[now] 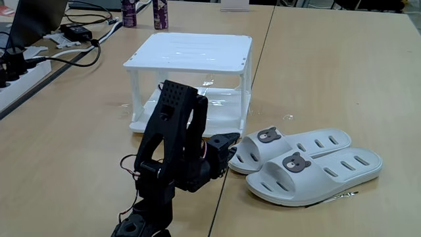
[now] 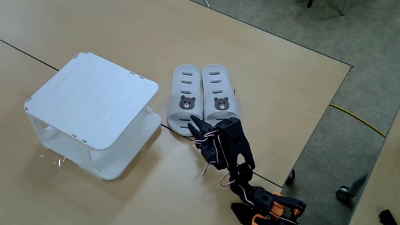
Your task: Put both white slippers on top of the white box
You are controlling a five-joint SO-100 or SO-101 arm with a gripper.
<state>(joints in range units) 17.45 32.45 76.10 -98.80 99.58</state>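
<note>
Two white slippers lie side by side on the wooden table, each with a bear face badge. In a fixed view the farther slipper (image 1: 320,141) and the nearer slipper (image 1: 332,172) lie to the right of the arm. From above they are the left slipper (image 2: 185,90) and the right slipper (image 2: 219,87). The white box (image 1: 191,51) (image 2: 90,100) stands apart from them with its flat top bare. My gripper (image 1: 227,150) (image 2: 195,124) hangs low at the bear end of the slippers, slightly open with nothing between its fingers.
Cables, a power strip (image 1: 20,76) and a black adapter (image 1: 77,31) lie on the far left of the table. Two dark cans (image 1: 160,13) stand behind the box. The table edge (image 2: 312,131) runs well to the right of the slippers in the view from above.
</note>
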